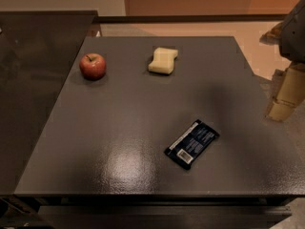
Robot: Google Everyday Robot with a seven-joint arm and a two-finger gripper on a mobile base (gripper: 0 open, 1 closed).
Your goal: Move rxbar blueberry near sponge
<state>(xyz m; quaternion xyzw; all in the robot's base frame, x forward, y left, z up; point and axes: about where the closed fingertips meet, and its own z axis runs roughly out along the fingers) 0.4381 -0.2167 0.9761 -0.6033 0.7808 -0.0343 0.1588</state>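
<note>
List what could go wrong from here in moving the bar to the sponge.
1. The bar lies flat on the table, so the gripper, at the right edge beyond the table, may slip off it or just push it.
2. It lies near the front edge; a push could slide it off.
3. The apple stands left of the sponge; an overshoot could bump the sponge or apple.

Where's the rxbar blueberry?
Camera view: rxbar blueberry lies front right on the table, far from the sponge and apple at the back; the gripper is beyond the right edge.
</note>
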